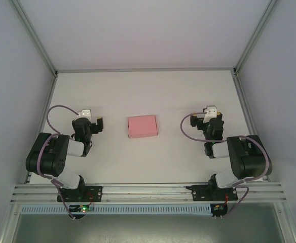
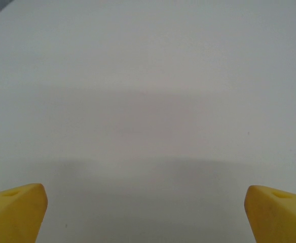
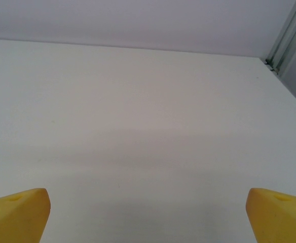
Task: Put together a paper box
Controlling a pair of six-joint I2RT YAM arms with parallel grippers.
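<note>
The pink paper box (image 1: 142, 126) lies on the white table (image 1: 148, 96) midway between the arms; it looks like a small shallow rectangle with its top closed. My left gripper (image 1: 89, 119) is moving above the table well to the left of it, apart from it. My right gripper (image 1: 209, 114) is moving above the table about as far to its right. In the left wrist view the two yellow fingertips (image 2: 15, 210) stand wide apart, so the left gripper (image 2: 148, 212) is open over bare table. The right gripper (image 3: 148, 215) is likewise open, its yellow fingertips (image 3: 16, 212) at the lower corners.
Aluminium frame posts (image 1: 245, 101) and pale walls close in the table on the left, right and back. A metal rail (image 1: 148, 191) runs along the near edge by the arm bases. The frame corner (image 3: 285, 38) lies ahead of the right gripper.
</note>
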